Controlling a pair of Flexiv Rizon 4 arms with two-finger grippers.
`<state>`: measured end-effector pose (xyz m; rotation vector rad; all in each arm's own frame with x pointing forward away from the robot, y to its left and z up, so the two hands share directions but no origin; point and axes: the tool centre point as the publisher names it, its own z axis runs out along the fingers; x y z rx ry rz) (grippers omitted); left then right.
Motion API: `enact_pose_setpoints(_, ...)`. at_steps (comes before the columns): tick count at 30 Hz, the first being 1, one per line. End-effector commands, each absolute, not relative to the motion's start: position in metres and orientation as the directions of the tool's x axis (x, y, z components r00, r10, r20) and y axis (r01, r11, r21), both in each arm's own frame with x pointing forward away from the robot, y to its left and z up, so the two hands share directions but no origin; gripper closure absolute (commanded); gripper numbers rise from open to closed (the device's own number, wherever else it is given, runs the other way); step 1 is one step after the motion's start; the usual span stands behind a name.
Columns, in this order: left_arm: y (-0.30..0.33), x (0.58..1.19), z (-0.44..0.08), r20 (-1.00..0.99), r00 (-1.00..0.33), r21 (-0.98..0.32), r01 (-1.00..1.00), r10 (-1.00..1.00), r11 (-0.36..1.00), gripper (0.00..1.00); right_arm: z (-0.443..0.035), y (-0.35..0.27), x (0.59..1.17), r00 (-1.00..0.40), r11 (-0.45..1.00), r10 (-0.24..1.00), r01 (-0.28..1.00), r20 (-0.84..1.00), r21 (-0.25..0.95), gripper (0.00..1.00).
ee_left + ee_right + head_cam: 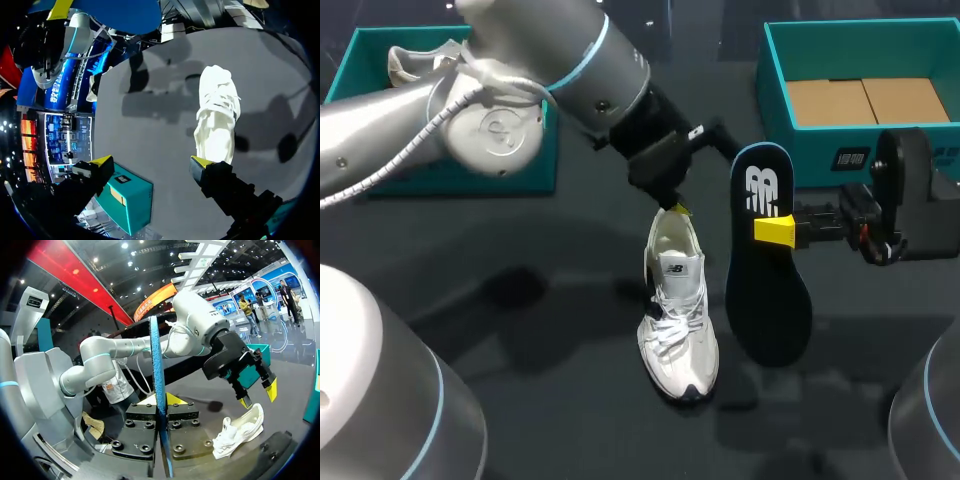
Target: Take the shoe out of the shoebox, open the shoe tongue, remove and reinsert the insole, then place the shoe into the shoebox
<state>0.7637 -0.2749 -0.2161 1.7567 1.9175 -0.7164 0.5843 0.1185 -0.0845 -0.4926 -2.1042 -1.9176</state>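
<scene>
**Insole out and held up, shoe waiting on the table**

The right claw is clenched on the insole. It pinches the insole at one long edge, nearer the heel end, and holds it upright, clear of the table, with the printed face towards the head camera. The grip looks sensible to me. The dark, flat piece stays off the surface and is held upright beside the shoe, so it will need tipping over to go back in.

The white shoe stands on its sole on the dark table, near the middle, with its mouth facing up. The left claw hangs over the heel end, released, with its fingers spread wide. One yellow tip hangs well above the heel collar. My guess is that it is moving over the shoe towards the insole.

Two teal boxes sit at the far side of the table. The right box holds only brown cardboard in its bottom, and I take it to be where the shoe ends up. The left box holds another pale shoe, partly hidden behind the left arm.
</scene>
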Motion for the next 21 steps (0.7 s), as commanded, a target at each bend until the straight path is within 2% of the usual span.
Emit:
enact_pose_setpoints(1, -0.262, 0.754, -0.217, -0.814, -0.099, -0.049, 0.994, 0.573, 0.102, 0.0, -0.084, 0.119, 0.582, -0.91, 0.076, 0.085, 0.411, 0.405, 0.908, 1.0)
enact_pose_setpoints(9, -0.262, 0.754, -0.217, -0.814, -0.099, -0.049, 0.994, 0.573, 0.102, 0.0, -0.084, 0.119, 0.582, -0.91, 0.076, 0.085, 0.411, 0.405, 0.908, 1.0)
enact_pose_setpoints(15, -0.27, 0.771, -0.2, -0.904, -0.152, -0.134, 0.988, 0.399, 0.073, 0.0, -0.084, 0.119, 0.582, -0.91, 0.076, 0.085, 0.411, 0.405, 0.908, 1.0)
enact_pose_setpoints(21, -0.272, 0.769, -0.176, -0.953, -0.097, -0.085, 0.995, 0.286, 0.053, 0.0, -0.084, 0.119, 0.582, -0.91, 0.076, 0.085, 0.411, 0.405, 0.908, 1.0)
